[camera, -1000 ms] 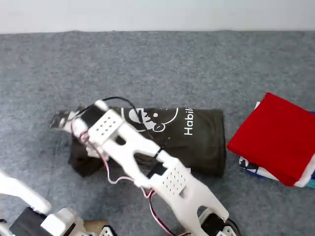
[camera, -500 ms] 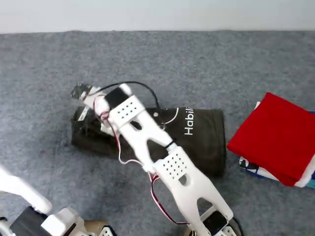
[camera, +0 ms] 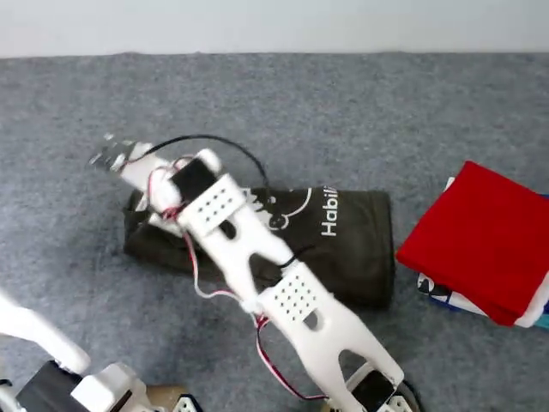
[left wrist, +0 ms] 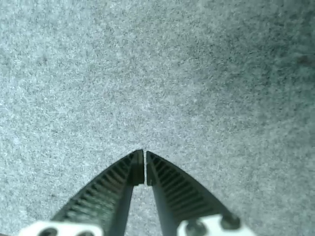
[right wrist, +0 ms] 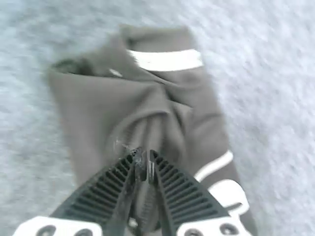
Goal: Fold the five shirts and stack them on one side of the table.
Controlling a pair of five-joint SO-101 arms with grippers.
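Observation:
A dark olive shirt (camera: 343, 240) with white print lies folded into a long band across the middle of the grey table. In the high view my right arm stretches diagonally over it, and the right gripper (camera: 107, 156) sits above the shirt's left end. The right wrist view shows that gripper (right wrist: 142, 160) shut, raised above the wrinkled end of the shirt (right wrist: 123, 98), and I see no cloth lifted in it. My left gripper (left wrist: 144, 157) is shut over bare grey table.
A stack of folded shirts with a red one (camera: 480, 240) on top lies at the right edge of the table. The left arm's base (camera: 43, 339) sits at the front left corner. Bare grey table (camera: 300, 112) extends behind the dark shirt.
The right gripper swung over the shirt's left end toward the back of the table. The loose lump at the shirt's front-left corner now lies tucked in, leaving a straighter end.

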